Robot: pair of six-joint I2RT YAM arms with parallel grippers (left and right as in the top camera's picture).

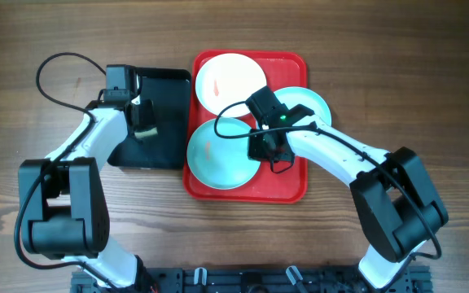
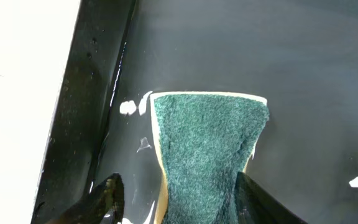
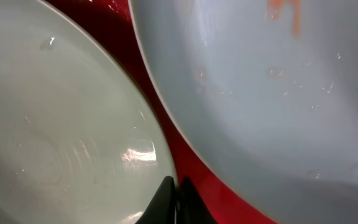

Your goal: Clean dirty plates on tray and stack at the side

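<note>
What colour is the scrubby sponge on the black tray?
The sponge is dark green with a cream edge; the left wrist view shows it best.

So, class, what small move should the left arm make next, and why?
Probably close the left gripper on the green sponge: its jaws stand open either side of it, and plates on the red tray show orange smears.

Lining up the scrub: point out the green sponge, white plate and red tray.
green sponge [image 2: 207, 155], left wrist view, middle of its green face
white plate [image 1: 230, 80], overhead view, its centre
red tray [image 1: 287, 185], overhead view, bare floor near a corner
</note>
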